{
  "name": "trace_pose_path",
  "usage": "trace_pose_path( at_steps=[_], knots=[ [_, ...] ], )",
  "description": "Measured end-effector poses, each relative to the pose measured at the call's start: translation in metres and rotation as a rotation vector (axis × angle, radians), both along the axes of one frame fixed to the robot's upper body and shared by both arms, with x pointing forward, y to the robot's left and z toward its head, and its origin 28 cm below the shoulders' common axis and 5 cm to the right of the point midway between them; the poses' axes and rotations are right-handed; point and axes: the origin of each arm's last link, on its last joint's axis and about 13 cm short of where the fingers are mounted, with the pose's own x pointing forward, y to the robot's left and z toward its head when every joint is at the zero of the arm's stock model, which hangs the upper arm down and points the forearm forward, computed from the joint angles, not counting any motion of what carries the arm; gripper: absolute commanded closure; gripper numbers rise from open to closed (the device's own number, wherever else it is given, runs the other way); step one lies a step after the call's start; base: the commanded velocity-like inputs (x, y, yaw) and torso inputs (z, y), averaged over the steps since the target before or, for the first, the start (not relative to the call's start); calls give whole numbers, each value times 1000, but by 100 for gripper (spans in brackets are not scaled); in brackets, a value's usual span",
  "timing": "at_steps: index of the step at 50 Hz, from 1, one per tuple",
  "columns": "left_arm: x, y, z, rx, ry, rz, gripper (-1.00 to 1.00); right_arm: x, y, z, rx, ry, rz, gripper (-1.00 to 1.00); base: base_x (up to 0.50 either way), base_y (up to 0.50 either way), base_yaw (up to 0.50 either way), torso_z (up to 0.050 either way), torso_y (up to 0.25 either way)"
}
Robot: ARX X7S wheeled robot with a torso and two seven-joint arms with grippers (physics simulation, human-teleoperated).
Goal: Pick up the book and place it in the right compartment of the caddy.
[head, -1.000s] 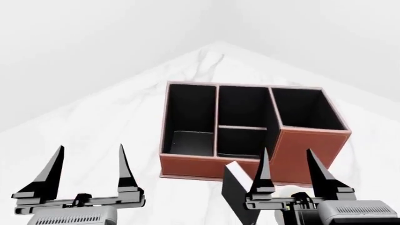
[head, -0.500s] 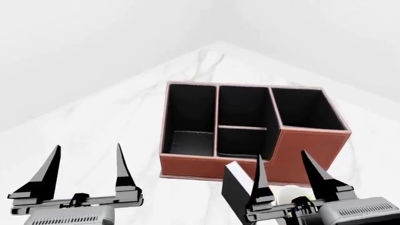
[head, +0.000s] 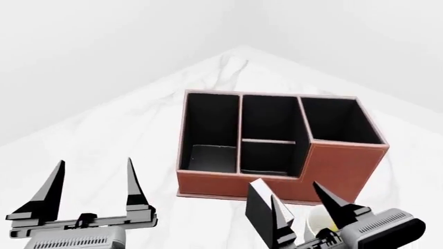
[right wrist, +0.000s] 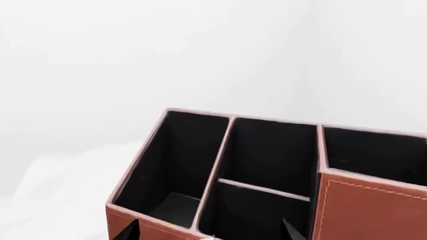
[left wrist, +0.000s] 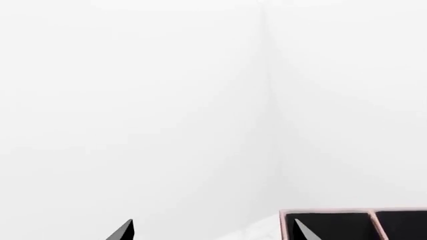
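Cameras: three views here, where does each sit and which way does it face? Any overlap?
Head view: on the robot's head, looking forward and down at the red-brown leather-look caddy on the white marble table; both grippers show, left gripper off to the left and right gripper by the small black book.
Left wrist view: near the left gripper, facing blank white wall; only fingertips and a caddy corner show.
Right wrist view: near the right gripper, facing the caddy's front and open cells; fingertips barely visible.
Shared: all three catch the caddy.
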Motion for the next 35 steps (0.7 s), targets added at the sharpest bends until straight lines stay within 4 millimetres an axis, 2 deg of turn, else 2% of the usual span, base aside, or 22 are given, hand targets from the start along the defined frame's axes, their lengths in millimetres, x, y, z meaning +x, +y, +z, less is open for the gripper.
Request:
trace_pose_path(
  at_steps=[35],
  knots=[
    [1,0,-1,0,3,3,-100,7,3,-16,-50,163,44,-100,0,0,0,0,0]
  ],
)
